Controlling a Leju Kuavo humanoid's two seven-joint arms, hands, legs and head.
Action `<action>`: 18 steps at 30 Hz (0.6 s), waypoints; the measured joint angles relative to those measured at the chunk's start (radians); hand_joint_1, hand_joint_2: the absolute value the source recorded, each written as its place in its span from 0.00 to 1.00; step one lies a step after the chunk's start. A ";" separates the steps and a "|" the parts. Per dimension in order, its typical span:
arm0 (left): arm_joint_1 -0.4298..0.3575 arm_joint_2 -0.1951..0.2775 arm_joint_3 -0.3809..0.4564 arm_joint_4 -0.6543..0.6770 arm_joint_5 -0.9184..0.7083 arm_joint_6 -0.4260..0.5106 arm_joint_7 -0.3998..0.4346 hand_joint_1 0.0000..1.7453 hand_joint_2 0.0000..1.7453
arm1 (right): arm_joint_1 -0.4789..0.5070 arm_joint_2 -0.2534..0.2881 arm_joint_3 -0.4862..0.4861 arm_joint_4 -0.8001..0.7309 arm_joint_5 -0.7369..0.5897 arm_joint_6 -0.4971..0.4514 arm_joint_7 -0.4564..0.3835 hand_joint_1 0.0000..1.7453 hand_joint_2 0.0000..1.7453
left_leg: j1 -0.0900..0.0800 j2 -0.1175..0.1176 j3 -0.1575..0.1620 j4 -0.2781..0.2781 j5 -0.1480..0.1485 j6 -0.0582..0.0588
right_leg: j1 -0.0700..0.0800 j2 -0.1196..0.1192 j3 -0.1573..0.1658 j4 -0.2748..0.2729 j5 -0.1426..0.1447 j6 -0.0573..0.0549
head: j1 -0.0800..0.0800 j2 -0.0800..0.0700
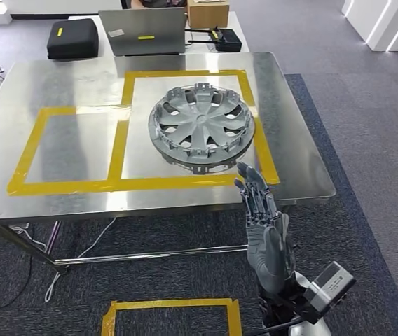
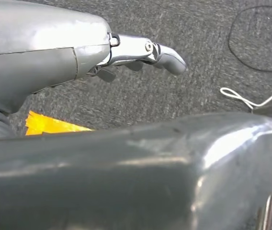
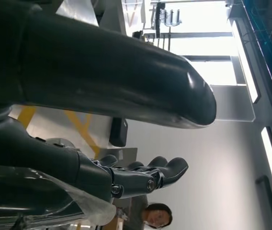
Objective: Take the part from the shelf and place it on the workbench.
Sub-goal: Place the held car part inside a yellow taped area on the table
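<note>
A silver wheel cover (image 1: 202, 124) lies flat on the steel workbench (image 1: 59, 77), inside the right of two yellow-taped squares. My right hand (image 1: 262, 222) hovers at the bench's front edge, just in front of the cover, fingers stretched out and apart, holding nothing. In the right wrist view the same hand (image 3: 102, 129) shows its thumb and fingers extended with nothing in them. My left hand (image 2: 91, 52) hangs over the dark carpet, fingers straight and holding nothing.
A laptop (image 1: 143, 31), a black case (image 1: 73, 38) and a cardboard box (image 1: 207, 12) stand on a table behind the bench. A yellow tape square (image 1: 170, 315) marks the carpet near my feet. A person (image 3: 153, 215) stands beyond the bench.
</note>
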 joint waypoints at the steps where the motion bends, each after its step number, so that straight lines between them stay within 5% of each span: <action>1: 0.000 -0.001 0.001 -0.002 0.000 -0.001 0.000 0.00 0.00 | 0.001 0.000 0.000 0.000 0.000 0.000 0.000 0.00 0.00 | -0.001 0.001 -0.015 0.001 0.011 0.003 | 0.000 0.000 -0.018 0.064 -0.048 0.004 | 0.002 0.000; 3: 0.000 -0.003 0.003 -0.007 0.000 -0.004 0.001 0.00 0.00 | 0.004 0.000 0.000 0.000 0.000 0.000 0.001 0.00 0.00 | -0.003 0.002 -0.047 0.003 0.034 0.004 | -0.001 0.000 -0.032 0.171 -0.088 0.008 | 0.002 0.000; 5: 0.000 -0.004 0.005 -0.010 0.000 -0.007 0.002 0.00 0.00 | 0.005 0.000 0.000 0.000 -0.001 0.000 0.002 0.00 0.00 | -0.005 0.003 -0.080 0.008 0.057 0.002 | -0.001 0.000 0.007 0.168 -0.036 0.007 | 0.002 0.000; 7: 0.000 -0.007 0.005 -0.011 0.000 -0.008 0.003 0.00 0.00 | 0.005 0.000 0.000 0.000 -0.001 0.000 0.002 0.00 0.00 | -0.007 0.003 -0.106 0.013 0.078 -0.003 | 0.001 0.000 0.109 0.046 0.013 -0.001 | 0.002 0.000; 9: 0.000 -0.010 0.006 -0.013 0.000 -0.009 0.003 0.00 0.00 | 0.003 0.000 0.000 -0.002 -0.001 0.000 0.002 0.00 0.00 | -0.010 0.002 -0.120 0.019 0.099 -0.012 | 0.004 0.000 0.212 -0.107 -0.002 -0.011 | 0.002 0.000; 10: 0.000 -0.010 0.007 -0.014 0.000 -0.009 0.003 0.00 0.00 | 0.002 0.000 0.000 -0.002 -0.001 0.000 0.002 0.00 0.00 | -0.010 0.002 -0.125 0.019 0.110 -0.017 | 0.006 0.001 0.238 -0.151 -0.015 -0.016 | 0.002 0.000; 12: 0.001 -0.010 0.009 -0.016 0.000 -0.009 0.003 0.00 0.00 | 0.003 0.000 0.000 -0.003 -0.001 0.000 0.002 0.00 0.00 | -0.008 0.002 -0.132 0.017 0.126 -0.029 | 0.006 -0.001 0.231 -0.170 -0.011 -0.026 | 0.004 0.000; 13: 0.002 -0.009 0.010 -0.017 0.000 -0.009 0.003 0.00 0.00 | 0.004 0.000 0.000 -0.003 -0.001 0.000 0.002 0.00 0.00 | -0.006 0.001 -0.138 0.025 0.113 -0.035 | 0.005 -0.002 0.220 -0.169 0.000 -0.033 | 0.004 0.000; 15: 0.006 -0.010 0.011 -0.019 0.000 -0.009 0.004 0.00 0.00 | 0.006 0.000 0.000 -0.003 -0.001 0.000 0.002 0.00 0.00 | -0.003 -0.002 -0.156 0.091 0.029 -0.046 | 0.001 -0.007 0.194 -0.168 0.025 -0.047 | 0.001 0.000; 17: 0.007 -0.012 0.011 -0.020 -0.001 -0.009 0.004 0.00 0.00 | 0.008 0.000 0.000 -0.003 -0.001 0.000 0.002 0.00 0.00 | 0.001 -0.002 -0.178 0.222 -0.072 -0.055 | 0.003 -0.008 0.165 -0.160 0.048 -0.053 | -0.002 0.000; 18: 0.007 -0.012 0.011 -0.020 -0.001 -0.009 0.004 0.00 0.00 | 0.009 0.000 0.000 -0.003 -0.001 0.000 0.002 0.00 0.00 | 0.002 -0.002 -0.181 0.278 -0.093 -0.058 | 0.003 -0.009 0.148 -0.153 0.058 -0.052 | -0.002 0.000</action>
